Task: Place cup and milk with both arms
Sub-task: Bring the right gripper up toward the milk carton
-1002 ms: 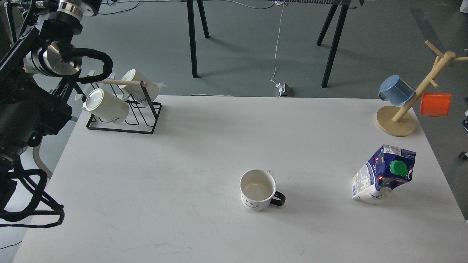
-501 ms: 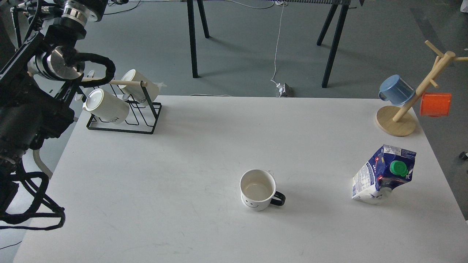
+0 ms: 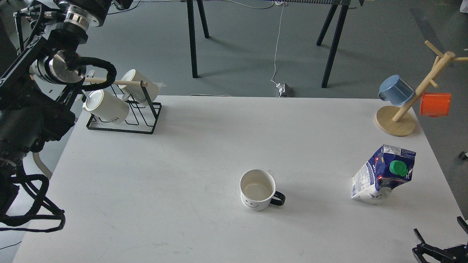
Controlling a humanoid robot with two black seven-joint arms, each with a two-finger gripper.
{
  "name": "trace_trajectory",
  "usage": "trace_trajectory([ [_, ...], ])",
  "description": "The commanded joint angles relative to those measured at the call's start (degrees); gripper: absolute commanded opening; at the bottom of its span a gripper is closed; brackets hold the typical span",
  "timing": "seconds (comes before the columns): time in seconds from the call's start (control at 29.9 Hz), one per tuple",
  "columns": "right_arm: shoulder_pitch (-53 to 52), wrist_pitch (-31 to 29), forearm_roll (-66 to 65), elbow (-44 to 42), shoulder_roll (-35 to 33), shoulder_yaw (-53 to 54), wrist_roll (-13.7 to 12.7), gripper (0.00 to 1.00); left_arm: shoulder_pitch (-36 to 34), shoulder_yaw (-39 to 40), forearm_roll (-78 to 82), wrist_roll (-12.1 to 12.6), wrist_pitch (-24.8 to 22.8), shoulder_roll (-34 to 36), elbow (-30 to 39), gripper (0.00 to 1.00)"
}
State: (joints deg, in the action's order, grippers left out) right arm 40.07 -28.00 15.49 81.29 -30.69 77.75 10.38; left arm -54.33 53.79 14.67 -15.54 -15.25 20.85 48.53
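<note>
The white cup is sitting upright at lower centre of the table, its handle pointing right. The milk carton is standing apart at right. My right gripper is showing at the bottom right corner, fingers spread. My left arm is filling the upper left, its gripper out of frame.

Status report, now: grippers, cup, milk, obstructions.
Right gripper open, low at table's near right corner. Left gripper out of frame. Cup and milk carton upright on table, untouched. Nothing between them.
</note>
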Motion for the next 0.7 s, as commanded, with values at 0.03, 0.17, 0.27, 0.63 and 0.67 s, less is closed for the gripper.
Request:
trace_trajectory([
  [0.03,-3.0,0.0,-0.6,-0.3,6.0,-3.1,0.0,0.99,0.1,-0.5,0.4,0.2,0.0,-0.3,0.0,1.00],
  [0.17,-7.4,0.0,-0.9,0.0,12.7,-8.2,0.1,0.99,-0.3,-3.9,0.4,0.0,0.1,0.3,-0.5,1.00],
  [0.27,-9.2,0.0,-2.9,0.0,14.7,-8.9,0.1,0.99,-0.4,-4.0,0.4,0.0,0.1,0.5,-0.5,1.00],
  [0.63,-11.9,0.0,-2.5,0.0,15.5,-7.4,0.6,0.99,-0.2,-4.0,-0.3,0.0,0.1,1.8,-0.7,1.00],
  [0.67,-12.0,0.0,-2.5,0.0,15.8,-7.2,0.6,0.99,-0.2,-4.0,-0.3,0.0,0.1,1.8,-0.7,1.00],
])
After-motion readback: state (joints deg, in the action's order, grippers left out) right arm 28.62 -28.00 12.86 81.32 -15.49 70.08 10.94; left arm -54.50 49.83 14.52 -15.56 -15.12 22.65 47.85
